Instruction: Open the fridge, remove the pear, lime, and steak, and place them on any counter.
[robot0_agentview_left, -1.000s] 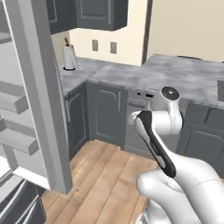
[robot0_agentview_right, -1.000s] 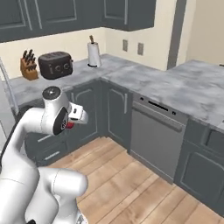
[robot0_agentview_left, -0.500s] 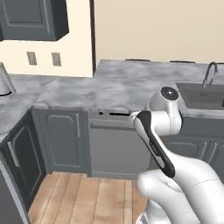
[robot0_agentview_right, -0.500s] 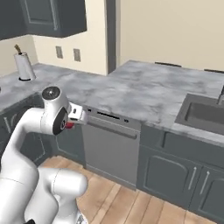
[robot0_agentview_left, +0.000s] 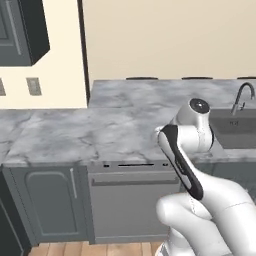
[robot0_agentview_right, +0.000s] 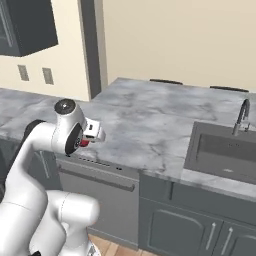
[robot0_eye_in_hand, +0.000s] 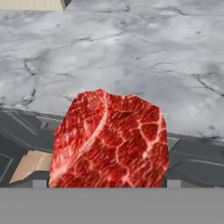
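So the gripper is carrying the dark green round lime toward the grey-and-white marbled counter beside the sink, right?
Not the lime. The hand view shows a flat, marbled red steak in the gripper, held in front of the grey-and-white marbled counter. The rest stands: the right base view shows the sink set in that counter.

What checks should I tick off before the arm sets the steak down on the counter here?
1. Steak held in the tool: ok, it sits right in front of the hand camera.
2. Counter ahead of the robot: ok.
3. Bare landing spot on the counter: ok, plain marble beyond the steak.
4. Steak already over the counter: not ok, in the hand view it hangs at the front edge, partly above the dishwasher.
5. Sink out of the drop path: ok, off to the right.
6. Grip firmness: cannot tell.
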